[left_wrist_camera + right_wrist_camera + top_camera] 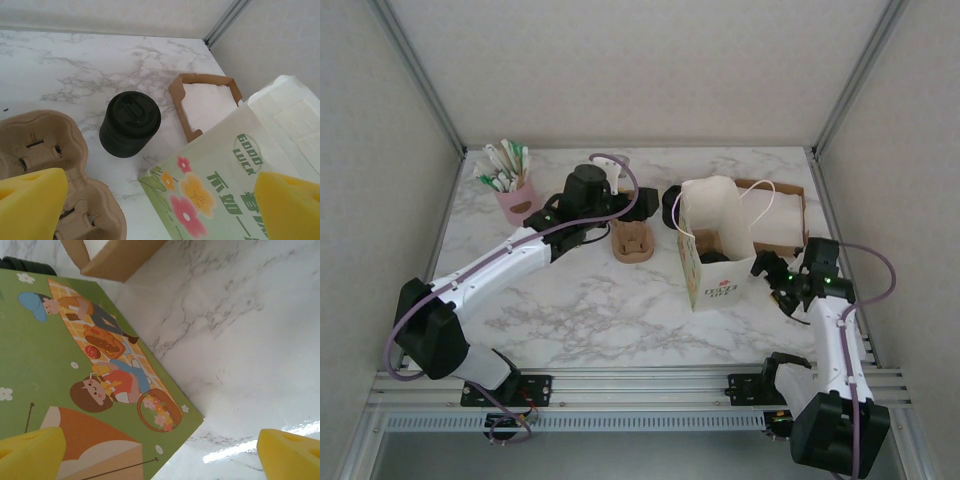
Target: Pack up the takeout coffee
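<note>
Left arm stretches across the desk [570, 300]. The left gripper [645, 207] hangs between the cup carrier [632, 243] and the paper bag [718, 285], fingers spread. Right gripper [773, 278] sits beside the bag, fingers spread. I see the takeout coffee [714, 257] inside the bag, mostly hidden by its walls.

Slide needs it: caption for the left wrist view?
Open left gripper above cup carrier, black lid stack, cardboard tray and flowered paper bag on a marble table.
</note>
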{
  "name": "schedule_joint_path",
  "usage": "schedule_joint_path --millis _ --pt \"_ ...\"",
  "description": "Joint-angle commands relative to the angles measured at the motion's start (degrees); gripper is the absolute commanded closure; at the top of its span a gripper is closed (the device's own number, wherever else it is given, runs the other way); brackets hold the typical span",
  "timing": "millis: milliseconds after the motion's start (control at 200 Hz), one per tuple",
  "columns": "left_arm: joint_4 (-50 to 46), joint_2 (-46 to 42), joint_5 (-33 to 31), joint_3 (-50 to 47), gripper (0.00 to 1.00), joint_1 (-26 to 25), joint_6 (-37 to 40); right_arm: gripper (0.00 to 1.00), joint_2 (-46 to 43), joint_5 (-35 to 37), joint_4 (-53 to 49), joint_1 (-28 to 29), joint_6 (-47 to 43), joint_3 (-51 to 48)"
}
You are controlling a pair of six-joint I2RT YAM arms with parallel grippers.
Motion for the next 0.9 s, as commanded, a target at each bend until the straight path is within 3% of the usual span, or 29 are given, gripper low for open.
schedule_joint_path --millis 0,546,891 --pt "2.1 -0.9 0.6 -0.6 0.04 0.5 -0.8 0.01 -1.5 -1.3 0.7 1.5 2.2 -1.6" --pt "4.1 -1.1 1.1 -1.6 0.05 1.4 -1.0 0.01 -3.3 -2.4 3.5 9.6 6.8 -4.5" --pt "4.3 -1.3 1.8 0.7 0.03 3.8 -0.8 0.01 -3.0 9.7 -4.4 9.6 4.7 2.3"
